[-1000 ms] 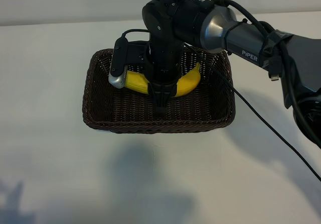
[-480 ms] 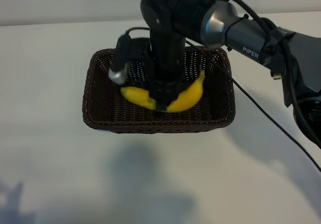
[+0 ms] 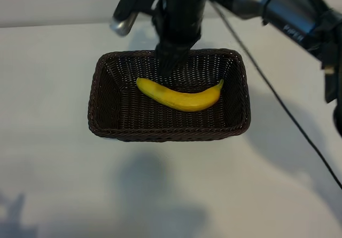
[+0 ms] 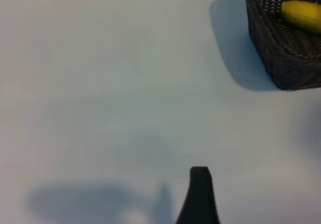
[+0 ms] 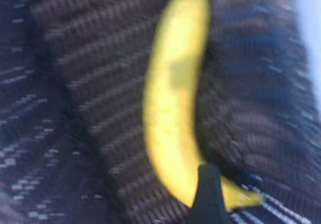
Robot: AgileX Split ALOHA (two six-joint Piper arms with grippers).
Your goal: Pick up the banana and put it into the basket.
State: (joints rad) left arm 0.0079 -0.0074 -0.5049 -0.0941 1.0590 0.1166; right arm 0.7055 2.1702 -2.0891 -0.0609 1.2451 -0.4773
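The yellow banana [image 3: 179, 98] lies flat on the floor of the dark woven basket [image 3: 160, 136], touching no gripper. My right gripper [image 3: 167, 67] hangs open above the basket's far side, over the banana's left end, with nothing in it. In the right wrist view the banana [image 5: 173, 108] lies on the weave [image 5: 75, 108] below one dark finger [image 5: 208, 199]. The left arm is parked off to the side. Its wrist view shows one finger [image 4: 200, 199] over bare table, and the basket's corner [image 4: 281, 58] with the banana's end [image 4: 301, 14] farther off.
The basket stands in the middle of a plain white table [image 3: 53, 184]. A black cable [image 3: 278, 104] runs from the right arm across the table to the right of the basket. The arm's shadow falls to the right of the basket.
The right gripper let go of the banana and rose out of the basket toward the far side. The banana dropped onto the basket floor and now lies free.
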